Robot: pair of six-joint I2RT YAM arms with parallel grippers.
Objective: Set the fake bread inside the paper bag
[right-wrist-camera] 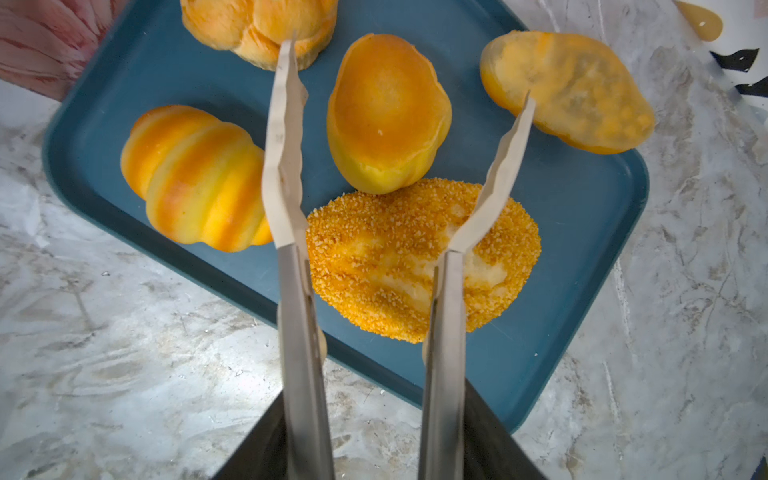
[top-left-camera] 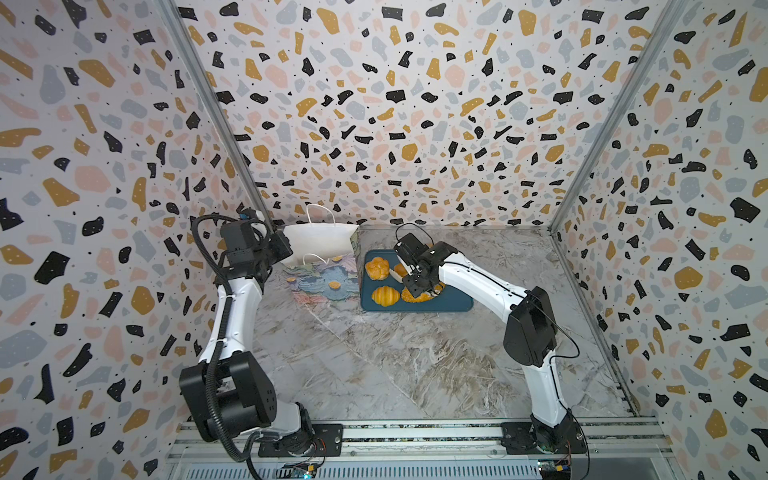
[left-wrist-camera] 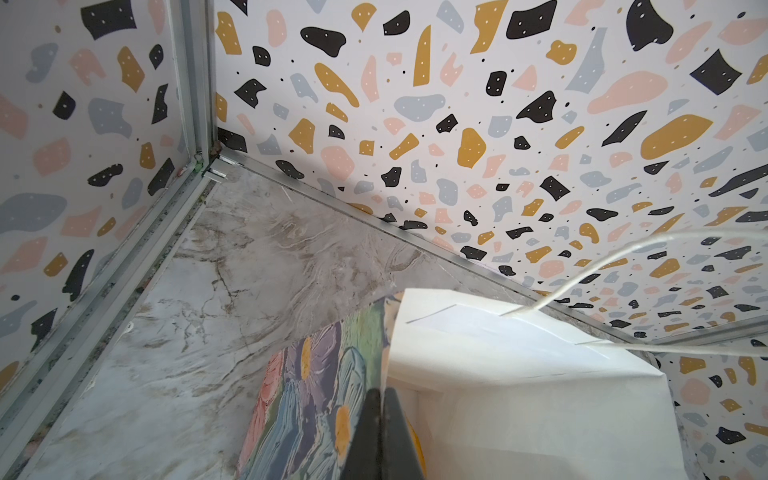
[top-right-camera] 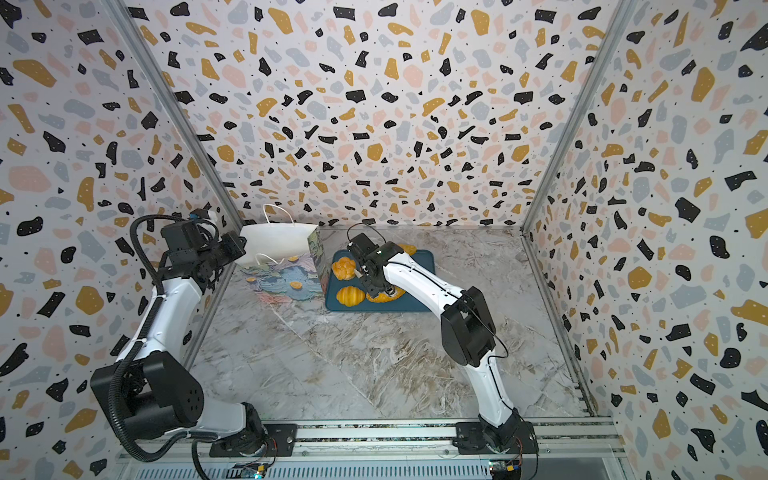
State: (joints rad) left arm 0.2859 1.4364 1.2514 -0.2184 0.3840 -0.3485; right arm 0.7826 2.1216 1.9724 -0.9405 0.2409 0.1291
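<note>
The paper bag point(top-left-camera: 322, 243) stands open at the back left, white inside, with its flowered front point(top-left-camera: 328, 282) facing forward. My left gripper point(left-wrist-camera: 380, 395) is shut on the bag's rim point(left-wrist-camera: 498, 374); it also shows in a top view point(top-left-camera: 291, 249). Several fake breads lie on a dark blue tray point(right-wrist-camera: 124, 62): a knotted roll point(right-wrist-camera: 257, 25), a ridged roll point(right-wrist-camera: 195, 178), a smooth oval bun point(right-wrist-camera: 386, 112), a seeded loaf point(right-wrist-camera: 415, 257) and a flat oval bread point(right-wrist-camera: 569, 91) at the tray's corner. My right gripper point(right-wrist-camera: 374, 395) is shut on metal tongs point(right-wrist-camera: 286, 166). The tongs are spread over the bun and the loaf.
The tray point(top-left-camera: 457, 305) sits just right of the bag on the marble table. Patterned walls with metal rails close in the back and both sides. The bag's thin cord handle point(left-wrist-camera: 582, 282) arches over its mouth.
</note>
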